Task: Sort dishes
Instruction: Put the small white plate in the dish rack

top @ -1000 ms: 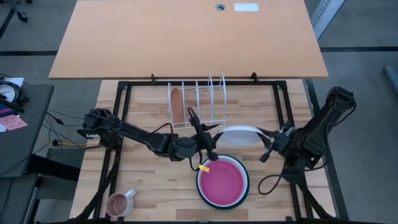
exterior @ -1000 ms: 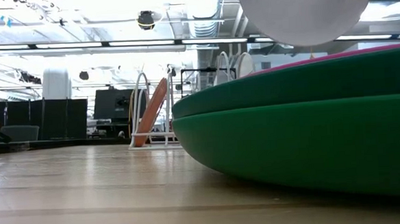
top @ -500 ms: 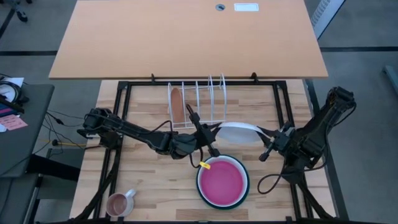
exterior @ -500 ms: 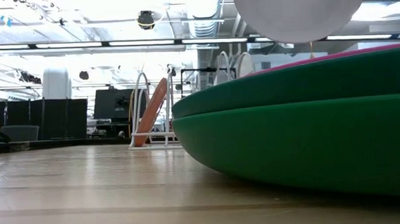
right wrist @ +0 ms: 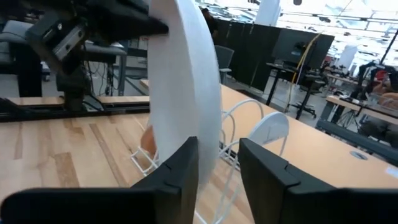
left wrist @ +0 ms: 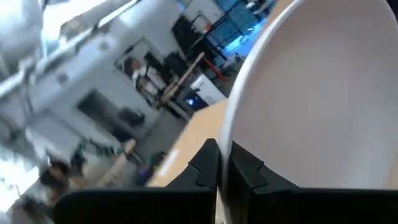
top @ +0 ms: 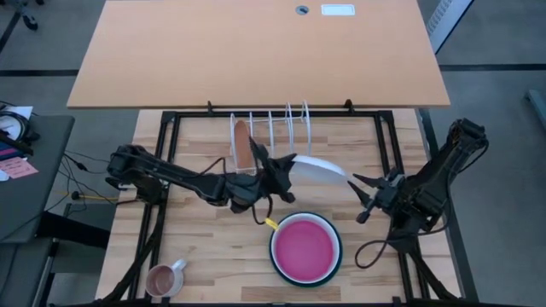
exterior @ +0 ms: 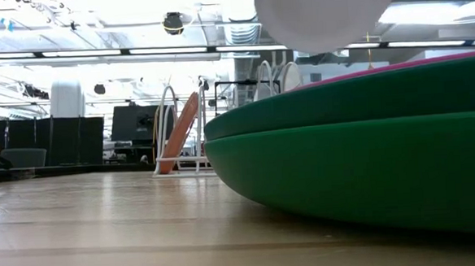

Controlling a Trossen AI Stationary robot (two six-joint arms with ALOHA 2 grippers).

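The left gripper (top: 286, 165) pinches the white plate's (top: 319, 170) rim, holding it airborne just before the wire rack (top: 271, 141). The right gripper (top: 362, 189), fingers spread, sits beside the plate's far edge. Keep the plate upright and aligned with an empty slot.

Two dark, slender jointed arms on a black tube frame

Both arms are matte black from base to tip, built of thin links with bulkier blocks at the joints; black cables loop loose beside each. The left pincer (top: 275, 162) ends in two narrow black fingers (left wrist: 205, 167) with angular, stepped faces. The right pincer (top: 356, 182) carries similar black fingers (right wrist: 176, 176), tapering to narrow tips.
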